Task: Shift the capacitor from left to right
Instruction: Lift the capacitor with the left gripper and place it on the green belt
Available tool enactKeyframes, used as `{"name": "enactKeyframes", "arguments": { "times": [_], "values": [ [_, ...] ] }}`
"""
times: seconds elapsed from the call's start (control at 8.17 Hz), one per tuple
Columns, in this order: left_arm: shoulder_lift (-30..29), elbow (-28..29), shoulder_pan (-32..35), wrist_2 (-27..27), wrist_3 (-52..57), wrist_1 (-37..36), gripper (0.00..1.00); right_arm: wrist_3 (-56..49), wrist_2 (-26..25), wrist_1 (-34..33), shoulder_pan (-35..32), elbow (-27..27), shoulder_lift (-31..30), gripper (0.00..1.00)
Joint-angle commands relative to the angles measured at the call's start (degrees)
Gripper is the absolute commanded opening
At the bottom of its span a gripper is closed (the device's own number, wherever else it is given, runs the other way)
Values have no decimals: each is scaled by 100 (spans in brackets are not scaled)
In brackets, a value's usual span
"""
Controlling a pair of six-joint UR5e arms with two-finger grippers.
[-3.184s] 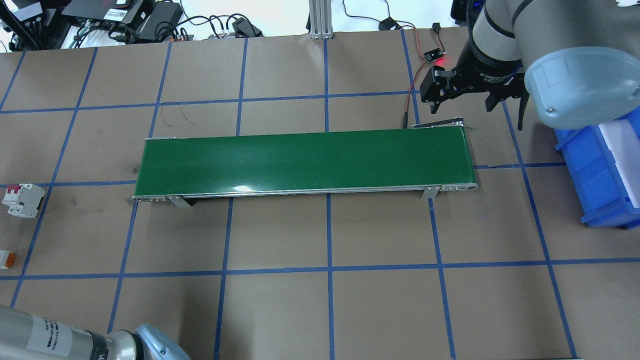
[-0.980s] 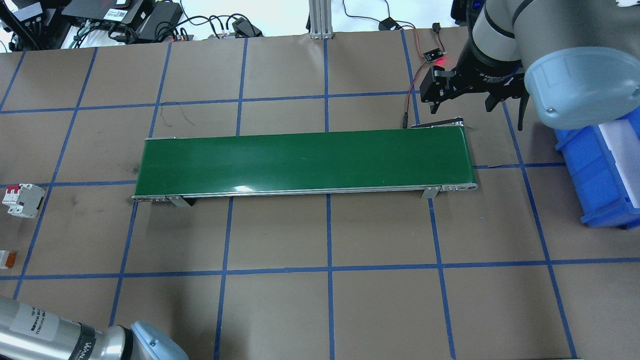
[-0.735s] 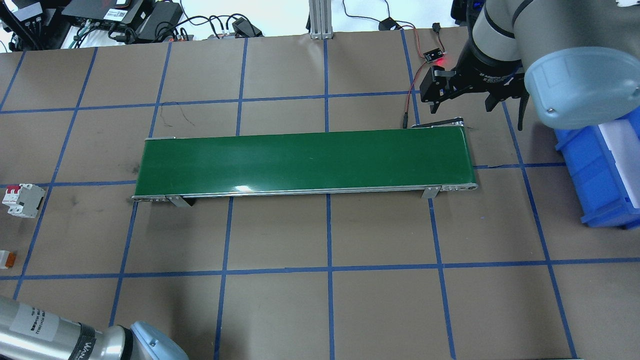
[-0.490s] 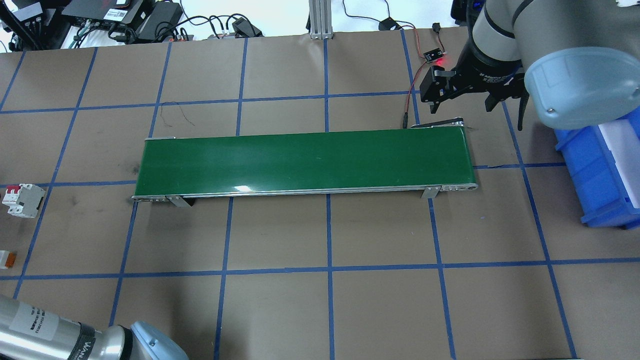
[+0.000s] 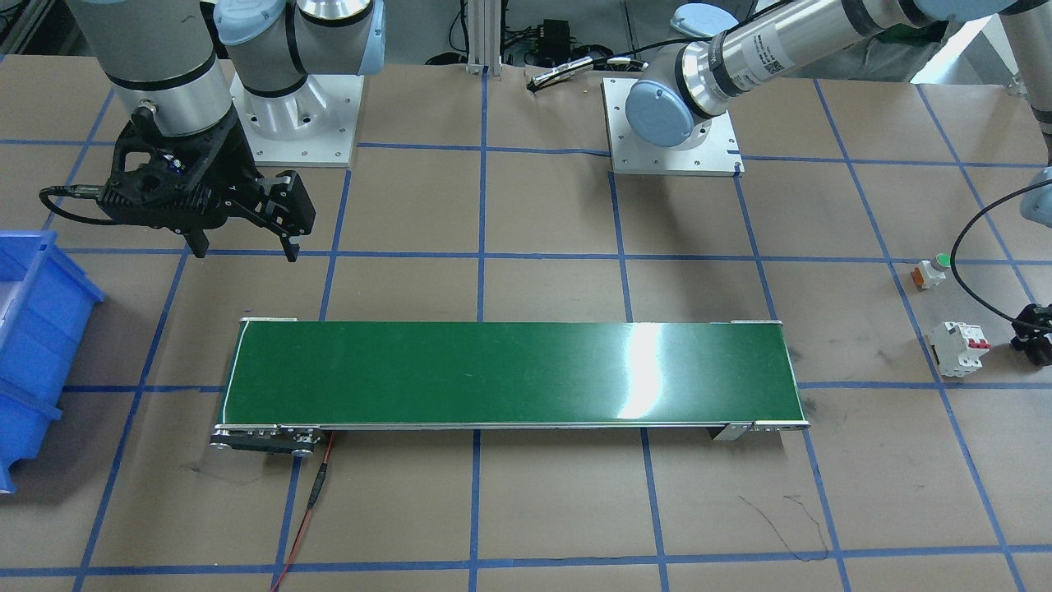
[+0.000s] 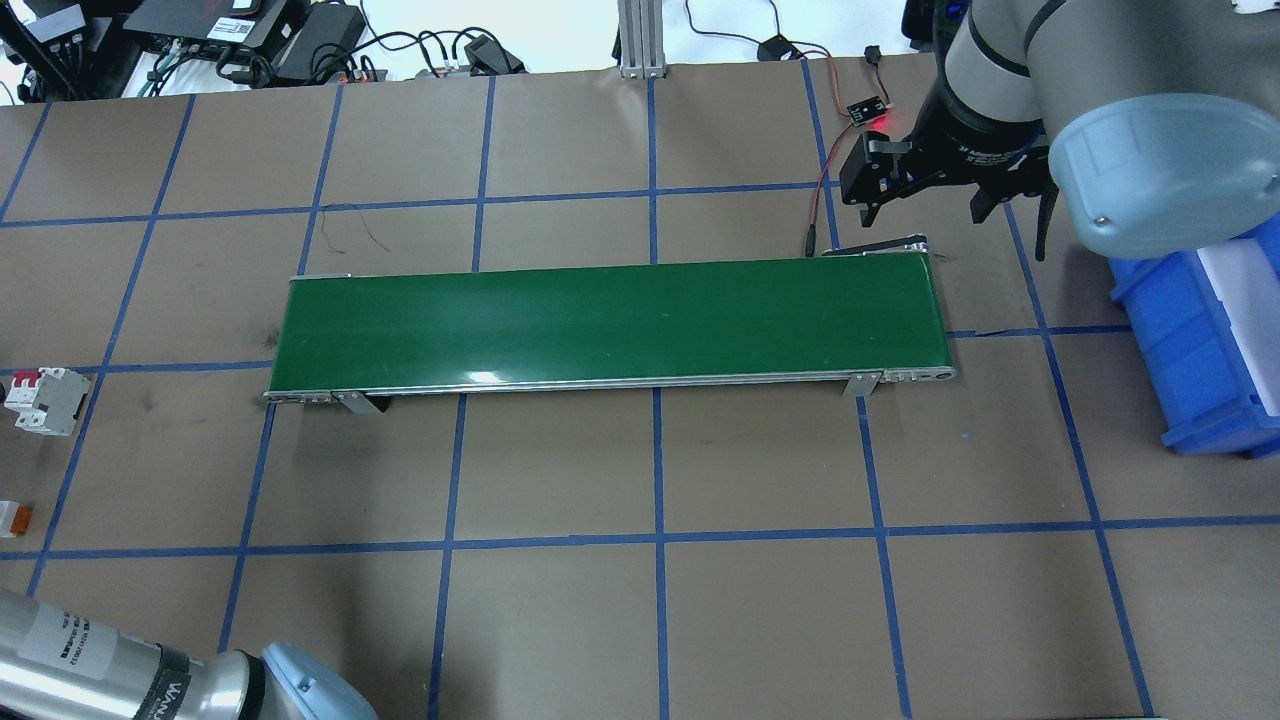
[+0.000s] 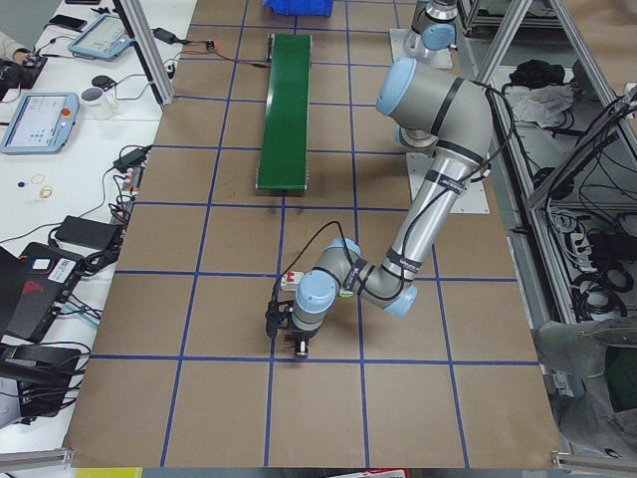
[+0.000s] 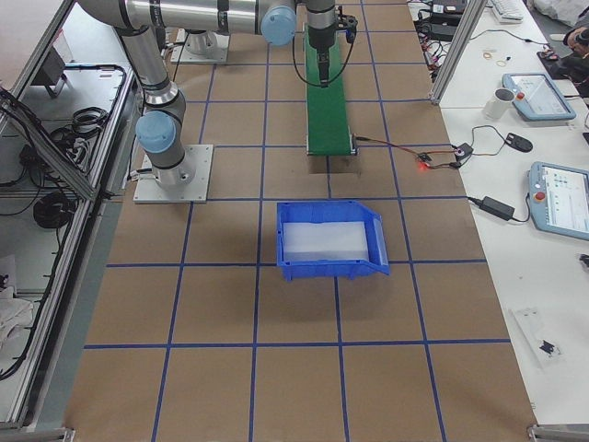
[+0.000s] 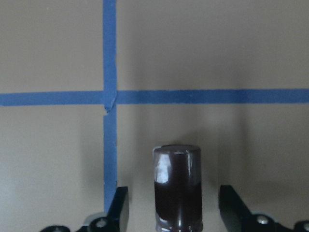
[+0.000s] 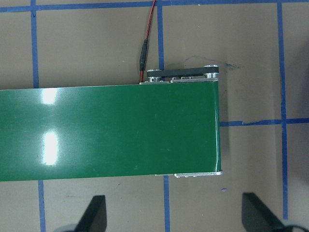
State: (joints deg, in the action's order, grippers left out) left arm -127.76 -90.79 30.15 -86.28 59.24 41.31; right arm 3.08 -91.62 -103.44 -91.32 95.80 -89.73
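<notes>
The capacitor (image 9: pixel 177 191), a dark brown glossy cylinder, lies on its side on the brown paper in the left wrist view. My left gripper (image 9: pixel 174 198) is open around it, with a gap between the capacitor and each of the fingers (image 9: pixel 119 208). This gripper (image 7: pixel 290 337) hangs low at the table's left end, and only its edge (image 5: pixel 1037 335) shows in the front-facing view. The capacitor itself is hidden in the exterior views. My right gripper (image 5: pixel 243 243) is open and empty beside the right end of the green conveyor belt (image 5: pixel 509 374), hovering above the paper (image 6: pixel 925 212).
A white breaker with red switches (image 5: pixel 957 348) and a small green-topped push button (image 5: pixel 930 271) lie close to the left gripper. A blue bin (image 6: pixel 1200 340) sits past the belt's right end. A red-black wire with a lit sensor board (image 6: pixel 868 112) runs to the belt.
Since the earliest frame the left arm's elbow has shifted slightly at the bottom left of the overhead view. The right arm and the belt look unchanged.
</notes>
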Motion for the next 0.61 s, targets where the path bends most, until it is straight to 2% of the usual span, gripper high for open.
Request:
{"name": "enactKeyframes", "arguments": {
  "times": [0.0,0.12,0.24,0.37,0.49],
  "values": [
    [-4,9,0,-21,0,0,40,0,4,-1,0,0,0,100],
    [-4,9,0,-21,0,0,30,9,-5,8,0,0,0,100],
    [-4,9,0,-38,0,-9,14,0,-5,-1,0,0,0,100],
    [14,9,0,-82,-9,-9,6,0,-5,-1,0,0,0,100],
    [136,0,0,-265,-17,-9,3,35,12,-9,0,0,0,100]
  ]
}}
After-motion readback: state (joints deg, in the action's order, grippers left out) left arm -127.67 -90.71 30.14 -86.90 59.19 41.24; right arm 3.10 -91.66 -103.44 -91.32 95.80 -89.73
